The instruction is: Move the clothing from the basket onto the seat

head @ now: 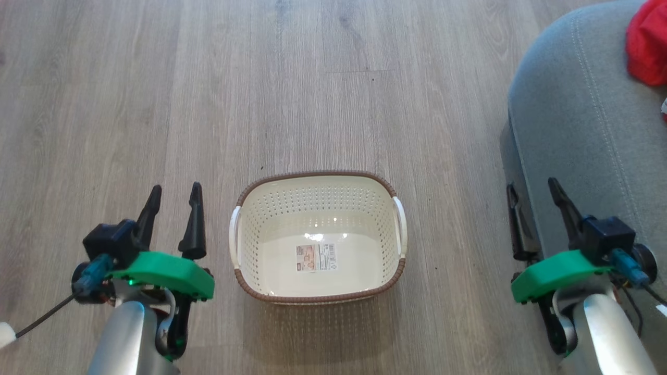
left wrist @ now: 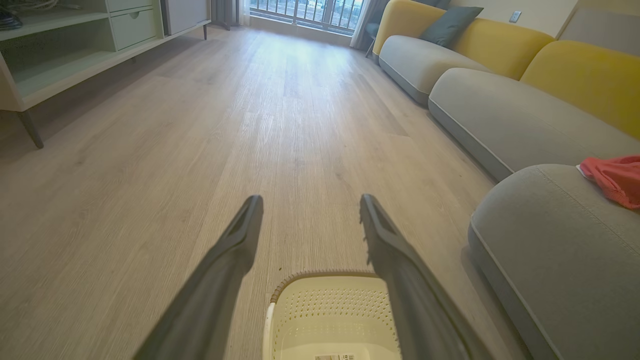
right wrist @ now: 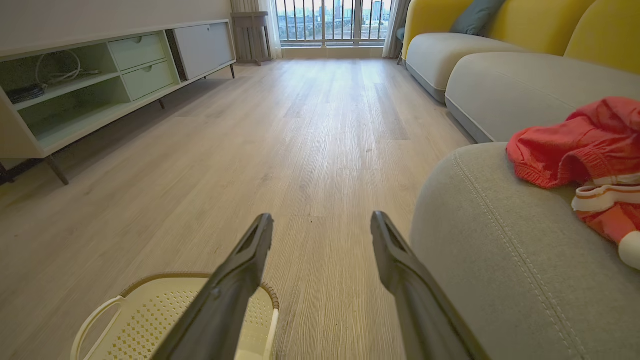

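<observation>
Clothing (head: 647, 44) lies on the seat (head: 573, 130), well apart from the empty basket (head: 318, 173) on the floor (head: 156, 104); left hand (head: 175, 191) and right hand (head: 531, 185) hover spread, holding nothing, so the transfer appears complete and no further grasp seems needed.

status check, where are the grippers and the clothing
Left gripper open, empty, beside the basket. Right gripper open, empty, at the seat edge. The clothing lies on the seat; basket holds just a label. Nothing blocking.
</observation>
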{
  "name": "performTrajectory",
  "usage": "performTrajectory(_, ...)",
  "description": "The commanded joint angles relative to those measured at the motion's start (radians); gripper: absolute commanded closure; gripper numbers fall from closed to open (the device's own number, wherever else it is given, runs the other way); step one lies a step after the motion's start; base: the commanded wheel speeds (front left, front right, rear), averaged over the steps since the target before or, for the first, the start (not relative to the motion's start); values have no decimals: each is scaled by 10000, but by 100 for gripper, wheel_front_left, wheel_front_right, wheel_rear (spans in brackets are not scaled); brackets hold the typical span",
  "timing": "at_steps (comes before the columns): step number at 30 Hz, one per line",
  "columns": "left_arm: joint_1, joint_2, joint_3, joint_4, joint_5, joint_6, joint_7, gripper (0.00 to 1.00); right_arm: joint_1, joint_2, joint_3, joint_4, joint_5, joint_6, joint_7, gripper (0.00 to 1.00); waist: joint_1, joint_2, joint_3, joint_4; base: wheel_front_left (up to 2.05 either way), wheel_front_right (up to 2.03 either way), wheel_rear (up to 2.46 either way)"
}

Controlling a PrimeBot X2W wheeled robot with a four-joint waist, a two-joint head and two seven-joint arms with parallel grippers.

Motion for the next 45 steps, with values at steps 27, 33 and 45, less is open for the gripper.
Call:
performTrajectory(27, -16, -34, 475, -292, 309, -435, -95, 0, 20, 210, 40, -165, -137, -2, -91, 0, 1, 0, -142, -290, 0, 0, 0)
performTrajectory(33, 60, -34, 414, -335, 334, -392, -95, 0, 80, 221, 22, -142, -142, -2, -91, 0, 1, 0, -273, -344, 0, 0, 0)
performTrajectory(45, 149, -35, 367, -315, 342, -357, -95, 0, 138, 256, 39, -89, -127, -2, -91, 0, 1, 0, -420, -367, 0, 0, 0)
